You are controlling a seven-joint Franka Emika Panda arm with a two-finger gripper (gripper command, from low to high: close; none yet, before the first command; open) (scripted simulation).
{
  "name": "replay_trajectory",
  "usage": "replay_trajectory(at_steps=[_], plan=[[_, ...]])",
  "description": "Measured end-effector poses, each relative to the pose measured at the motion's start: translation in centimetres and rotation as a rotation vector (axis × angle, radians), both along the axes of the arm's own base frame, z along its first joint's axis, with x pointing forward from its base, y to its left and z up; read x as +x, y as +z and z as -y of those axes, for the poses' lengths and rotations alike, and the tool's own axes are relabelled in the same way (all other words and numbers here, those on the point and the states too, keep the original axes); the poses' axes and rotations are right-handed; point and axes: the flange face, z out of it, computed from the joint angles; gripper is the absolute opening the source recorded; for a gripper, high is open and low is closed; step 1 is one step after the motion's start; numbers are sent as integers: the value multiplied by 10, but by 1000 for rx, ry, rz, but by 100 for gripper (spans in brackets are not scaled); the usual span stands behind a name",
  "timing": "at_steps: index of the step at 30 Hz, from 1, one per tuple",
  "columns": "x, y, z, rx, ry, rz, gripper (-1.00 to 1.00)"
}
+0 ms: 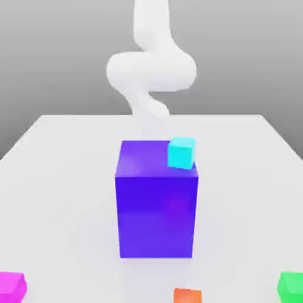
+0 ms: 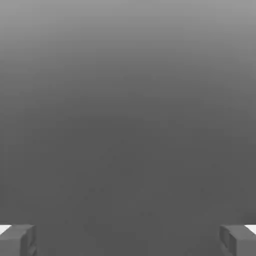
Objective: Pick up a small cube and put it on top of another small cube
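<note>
Grey fingertips (image 2: 19, 241) of the hand (image 2: 128, 241) spread wide apart, holding nothing.

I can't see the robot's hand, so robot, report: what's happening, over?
Gripper open, holding nothing. Cyan cube sits on the big blue block. Pink, orange and green cubes on the table, untouched. Nothing blocking.

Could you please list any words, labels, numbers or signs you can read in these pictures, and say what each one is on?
There is no text to read. The blue block, cyan cube, magenta cube, orange cube, green cube, table and white arm all have plain, unmarked surfaces.
</note>
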Motion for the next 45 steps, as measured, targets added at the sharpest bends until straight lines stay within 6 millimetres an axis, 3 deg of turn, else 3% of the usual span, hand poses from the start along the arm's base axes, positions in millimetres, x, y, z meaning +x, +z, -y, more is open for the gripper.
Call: replay_trajectory(at_steps=[8, 16, 20, 28, 32, 36, 37, 43, 45], plan=[[88, -106, 60, 81, -382, -174, 0], [133, -230, 139, 201, -738, -313, 0], [135, -296, 187, 282, -927, -371, 0], [123, -424, 243, 476, -1249, -476, 0], [108, -483, 265, 592, -1409, -518, 0], [105, -545, 269, 617, -1442, -525, 0], [104, -554, 268, 617, -1443, -526, -100], [104, -558, 268, 618, -1443, -524, -100], [105, -540, 269, 619, -1444, -523, -100]])
